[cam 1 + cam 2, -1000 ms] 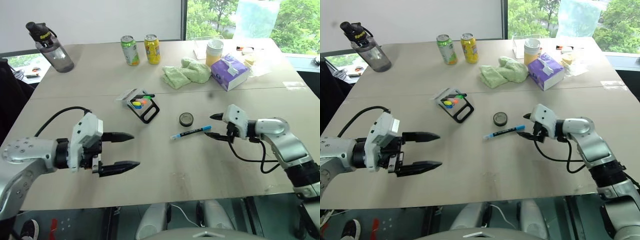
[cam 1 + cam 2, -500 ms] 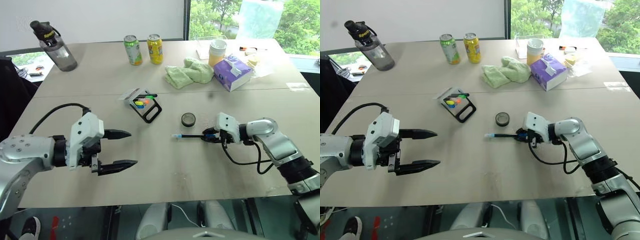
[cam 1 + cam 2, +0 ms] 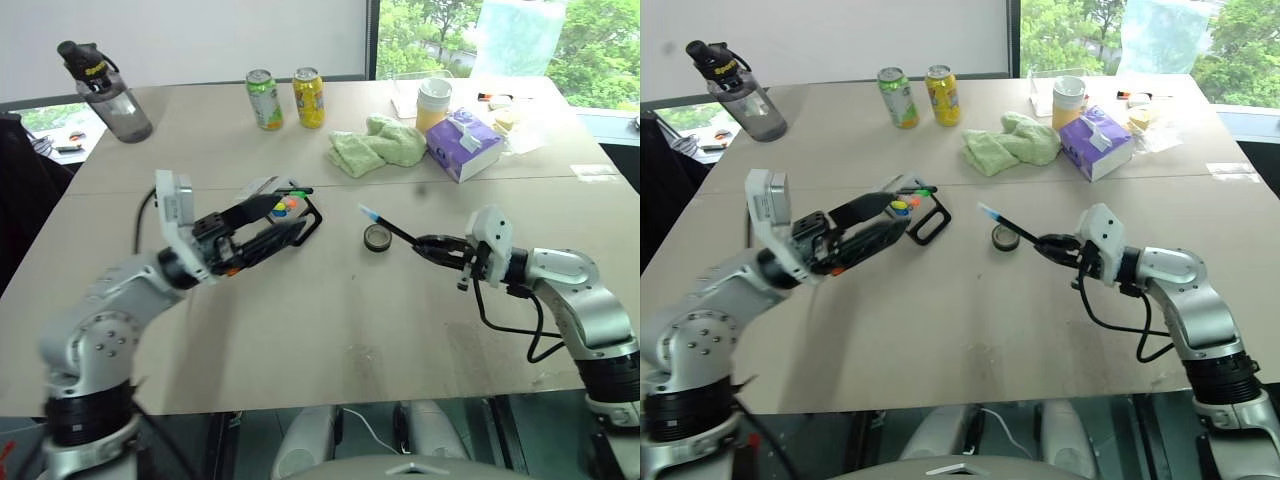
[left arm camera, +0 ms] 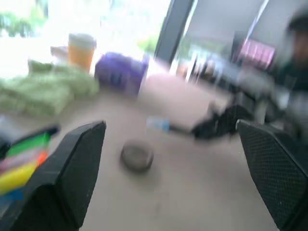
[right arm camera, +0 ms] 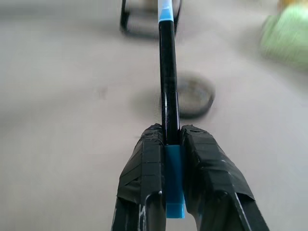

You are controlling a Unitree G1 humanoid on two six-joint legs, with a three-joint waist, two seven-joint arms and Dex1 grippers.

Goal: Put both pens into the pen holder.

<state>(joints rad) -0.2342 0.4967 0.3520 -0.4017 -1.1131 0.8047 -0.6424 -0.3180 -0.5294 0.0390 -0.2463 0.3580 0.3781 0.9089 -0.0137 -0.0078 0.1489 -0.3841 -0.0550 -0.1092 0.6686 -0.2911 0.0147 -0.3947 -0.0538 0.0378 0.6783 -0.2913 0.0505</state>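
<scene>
- Your right gripper [image 3: 432, 243] reaches level across the counter [image 3: 330, 330] toward the tin [image 3: 377, 237], its jaws clamped tight on one end of the blue pen [image 3: 385, 225].
- The pen juts out past the jaws, lifted clear of the counter, its pale tip just above and beside the tin, aimed at the holder [image 3: 298, 222].
- Your left gripper [image 3: 262, 222] stretches from the opposite side, tilted a little upward, jaws spread wide and holding nothing.
- Its fingertips [image 3: 292, 229] sit right at the holder, the upper finger overlapping it; you cannot tell whether they touch.
- The holder lies on the counter, beyond the tin from the pen, coloured markers [image 3: 283, 206] inside.
</scene>
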